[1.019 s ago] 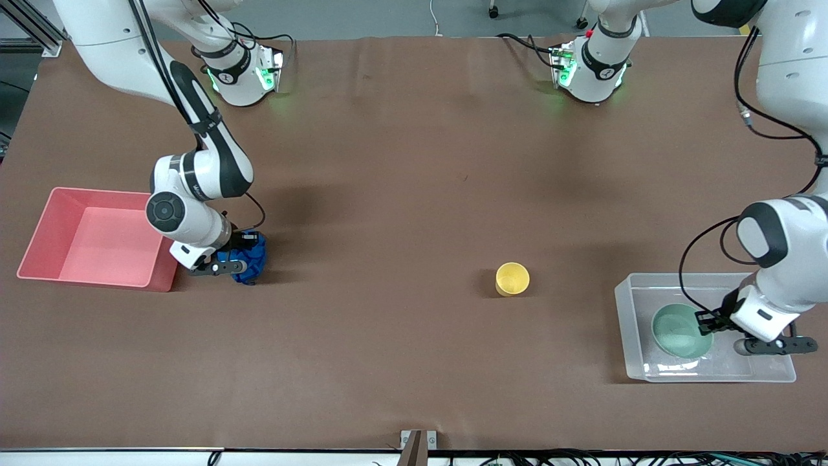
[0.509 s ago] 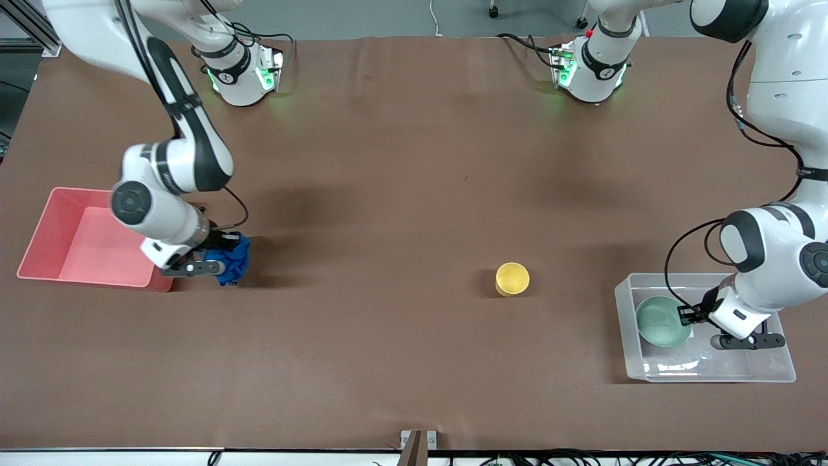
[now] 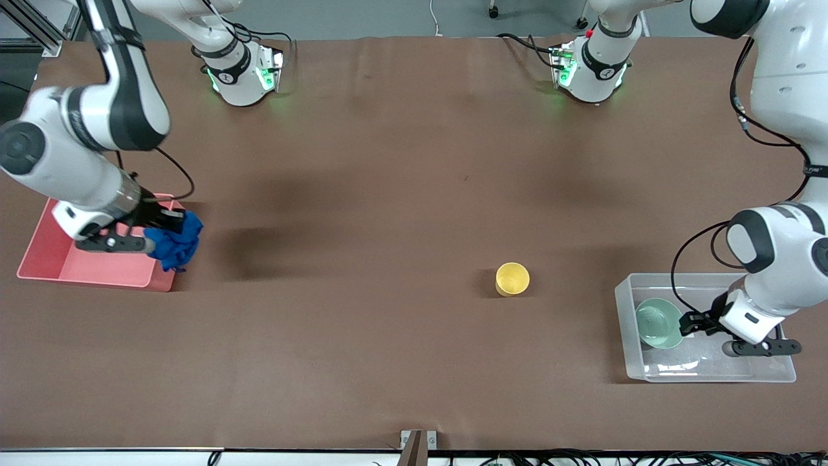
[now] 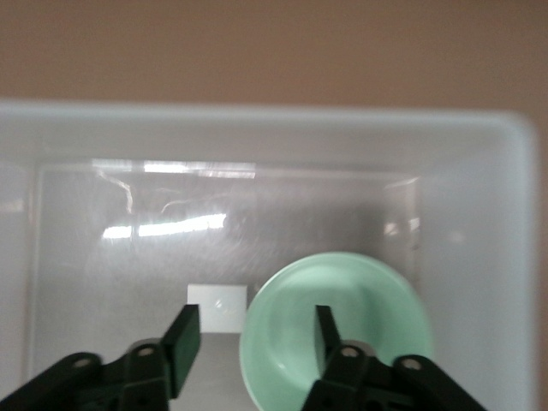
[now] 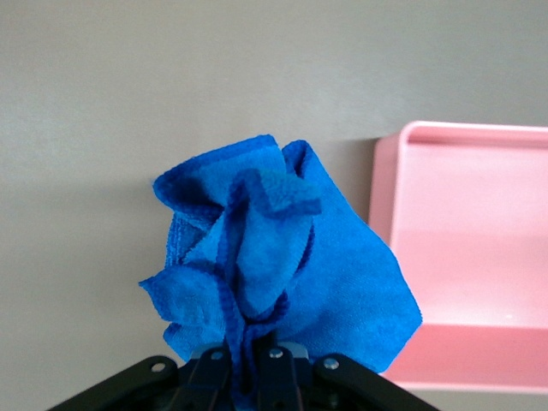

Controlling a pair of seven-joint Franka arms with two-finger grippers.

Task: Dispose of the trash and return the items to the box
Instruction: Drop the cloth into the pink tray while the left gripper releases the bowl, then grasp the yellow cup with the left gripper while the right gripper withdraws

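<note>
My right gripper (image 3: 165, 234) is shut on the blue wad (image 3: 176, 242) and holds it in the air over the edge of the pink bin (image 3: 52, 268) that faces the table's middle. In the right wrist view the wad (image 5: 274, 274) hangs from the shut fingers beside the pink bin (image 5: 467, 274). My left gripper (image 3: 687, 321) is open above the mint-green bowl (image 3: 656, 323), which rests in the clear box. The left wrist view shows the bowl (image 4: 368, 317), the open gripper (image 4: 254, 330) and the box's white label (image 4: 216, 304). The yellow cup (image 3: 512, 278) stands on the table.
The brown table (image 3: 388, 162) carries only the pink bin at the right arm's end, the yellow cup in the middle and the clear box at the left arm's end. Both arm bases (image 3: 242, 71) stand along the top edge.
My right gripper has lifted the blue wad off the table and carried it toward the pink bin. My left gripper has let the bowl down into the box and opened off it.
</note>
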